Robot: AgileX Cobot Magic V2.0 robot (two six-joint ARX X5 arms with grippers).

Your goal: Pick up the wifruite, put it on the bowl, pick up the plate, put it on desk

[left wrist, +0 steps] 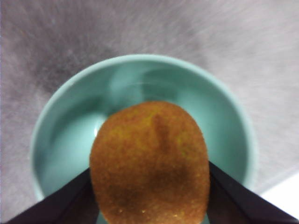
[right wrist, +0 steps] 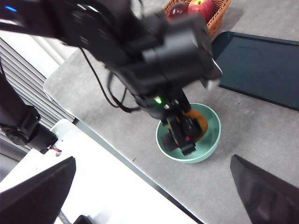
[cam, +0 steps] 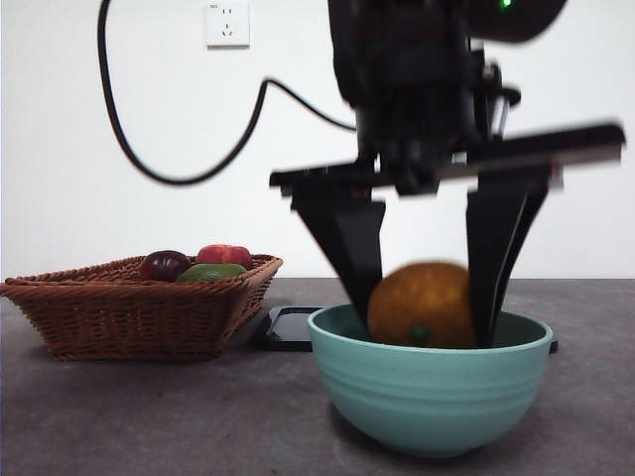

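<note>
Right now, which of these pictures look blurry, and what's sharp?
Front view: the left gripper and its wifruite are smeared, the wicker basket crisp. Left wrist view: the bowl and desk look soft. Right wrist view: the dark arm is blurred.

Wicker basket [cam: 139,309] holds a dark purple fruit [cam: 164,265], a red apple [cam: 224,255] and a green fruit [cam: 211,272]. Dark tray [right wrist: 261,67] just beside it. Wall socket [cam: 227,23] above.

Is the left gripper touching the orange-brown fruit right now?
Touching. In the left wrist view both black jaws of the left gripper press against the sides of the wifruite above the bowl; the front view agrees.
</note>
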